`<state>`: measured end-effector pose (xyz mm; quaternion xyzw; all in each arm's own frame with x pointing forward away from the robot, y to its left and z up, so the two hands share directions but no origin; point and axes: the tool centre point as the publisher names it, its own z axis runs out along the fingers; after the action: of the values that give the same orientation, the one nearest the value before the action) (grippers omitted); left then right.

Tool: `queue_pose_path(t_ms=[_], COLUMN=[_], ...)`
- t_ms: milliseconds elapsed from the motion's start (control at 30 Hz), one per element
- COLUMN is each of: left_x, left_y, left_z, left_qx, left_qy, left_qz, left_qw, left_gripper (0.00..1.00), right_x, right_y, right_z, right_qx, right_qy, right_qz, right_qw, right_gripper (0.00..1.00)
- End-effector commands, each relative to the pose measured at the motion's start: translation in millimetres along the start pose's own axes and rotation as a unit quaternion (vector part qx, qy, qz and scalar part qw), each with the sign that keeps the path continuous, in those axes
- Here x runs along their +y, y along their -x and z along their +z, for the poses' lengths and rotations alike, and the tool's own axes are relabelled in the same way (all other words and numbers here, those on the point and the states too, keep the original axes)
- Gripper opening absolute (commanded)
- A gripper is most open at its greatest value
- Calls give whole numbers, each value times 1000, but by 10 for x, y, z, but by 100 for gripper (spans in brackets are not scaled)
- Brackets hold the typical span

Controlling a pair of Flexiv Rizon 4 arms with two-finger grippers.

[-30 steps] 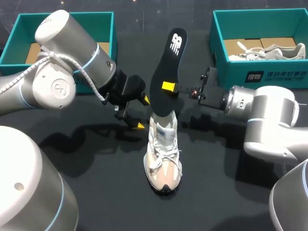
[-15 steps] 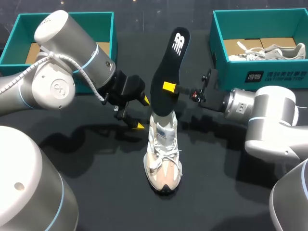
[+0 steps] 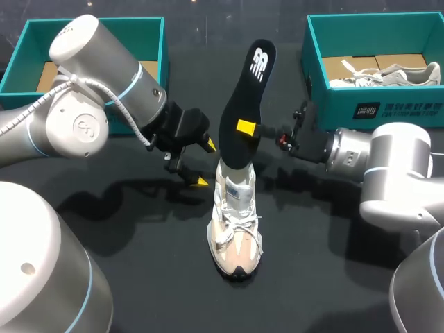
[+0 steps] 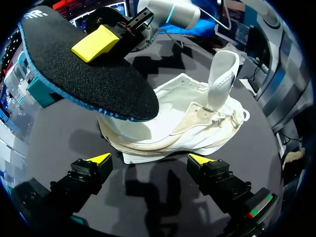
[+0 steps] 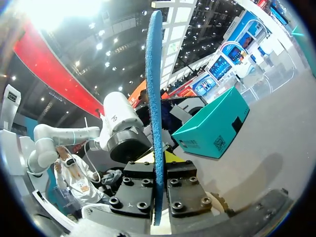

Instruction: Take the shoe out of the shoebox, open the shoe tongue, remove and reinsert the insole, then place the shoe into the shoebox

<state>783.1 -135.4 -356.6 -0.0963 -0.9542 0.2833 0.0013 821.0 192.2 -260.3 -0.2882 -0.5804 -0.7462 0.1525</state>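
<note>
- Insole [image 3: 244, 97]: black top, blue edge, white logo at the upper end. It stands at a slant, pinched at mid-length between my right fingers [image 3: 245, 127]. Its lower end is at the shoe's opening; contact not discernible.
- Shoe [image 3: 236, 222]: white and beige, laced, upright on its sole on the table, toe toward me, tongue raised.
- Shoebox [image 3: 94, 28]: teal, open, far left; cardboard floor visible.

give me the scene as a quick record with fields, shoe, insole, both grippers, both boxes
shoe: white, standing on the table, tongue pulled up
insole: black, held at a slant over the shoe's heel opening
right gripper: shut on the insole, near mid-length
left gripper: open, empty, beside the shoe
left shoebox: teal, no shoe visible inside, partly hidden
right shoebox: teal, holds a second shoe
</note>
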Motion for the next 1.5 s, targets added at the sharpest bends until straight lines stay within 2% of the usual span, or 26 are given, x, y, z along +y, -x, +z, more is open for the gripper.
queue_pose_path(t_ms=[33,233,400,700,1067,1500], left_x=[1,1,1,1,1,1], left_y=[-11,-11,-11,-11,-11,-11], left_z=[1,1,1,1,1,1], left_qx=[-1,-1,-1,-1,-1,-1], left_qy=[1,1,1,1,1,1], left_qz=[0,0,0,0,0,0], left_qw=[1000,1000,1000,1000,1000,1000], left_gripper=[100,100,100,100,100,100], right_x=[-7,-56,-105,-101,-71,-183], right_y=[-3,10,-26,-61,25,15], right_z=[1,38,96,98,23,83], right_qx=[0,13,17,33,43,53], right_qy=[0,0,-28,-53,-69,-92], right_qz=[0,-21,-55,-96,-118,-126], right_qw=[1000,1000,998,993,990,986], right_gripper=[0,0,0,0,0,0])
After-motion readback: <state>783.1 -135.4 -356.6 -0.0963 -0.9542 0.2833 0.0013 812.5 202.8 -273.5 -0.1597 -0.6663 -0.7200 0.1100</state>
